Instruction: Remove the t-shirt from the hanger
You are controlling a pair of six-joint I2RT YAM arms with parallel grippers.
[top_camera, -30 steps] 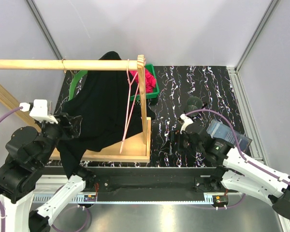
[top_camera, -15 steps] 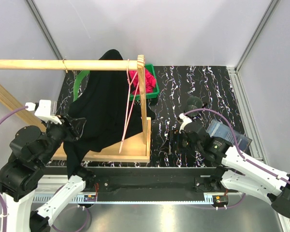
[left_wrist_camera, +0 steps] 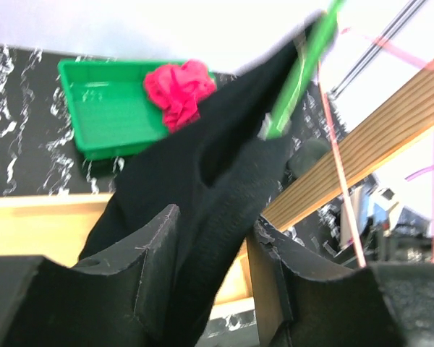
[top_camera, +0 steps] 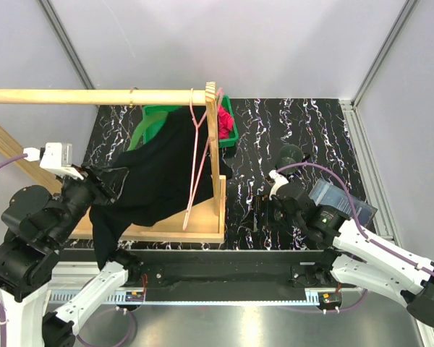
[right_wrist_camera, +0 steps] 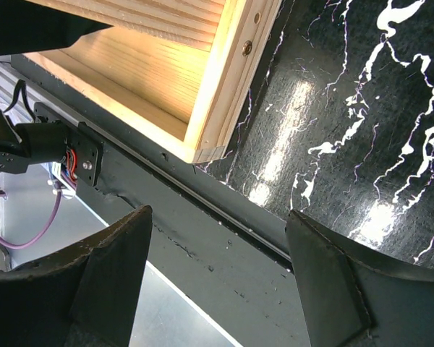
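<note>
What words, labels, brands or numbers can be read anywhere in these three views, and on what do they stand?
None legible.
The black t-shirt, green tray and wooden rack carry no visible print.
The small circuit board is too small to read.

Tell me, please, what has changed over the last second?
The left gripper closed on the black t-shirt and pulled its top down from the wooden rod. The green hanger slid right along it, now more exposed. The right gripper, open, and the green tray stayed put.
</note>
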